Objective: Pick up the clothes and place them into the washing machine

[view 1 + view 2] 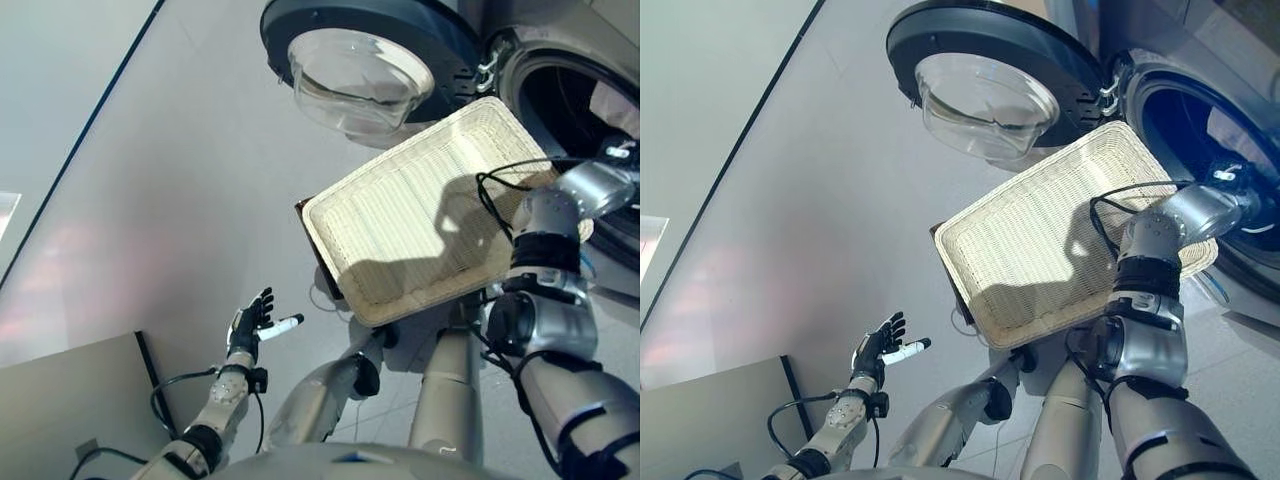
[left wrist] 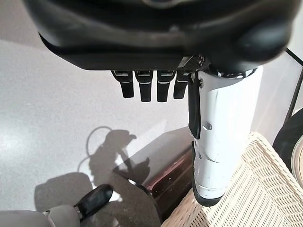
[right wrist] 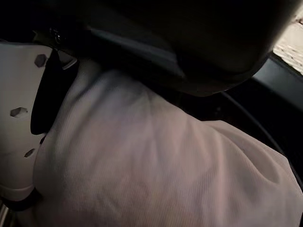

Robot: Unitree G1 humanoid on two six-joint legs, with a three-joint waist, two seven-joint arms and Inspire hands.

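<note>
The washing machine's drum opening stands at the upper right, and its round door hangs open to its left. A pale pinkish-white garment lies against my right hand inside the drum; a pale cloth also shows in the opening. My right arm reaches over the wicker basket into the drum. The basket holds no clothes and rests on the dark brown box. My left hand is open and empty, low at the left, apart from the basket.
The open door's glass bowl juts out just beyond the basket's far edge. A grey cabinet stands at the lower left. Pale floor stretches left of the basket.
</note>
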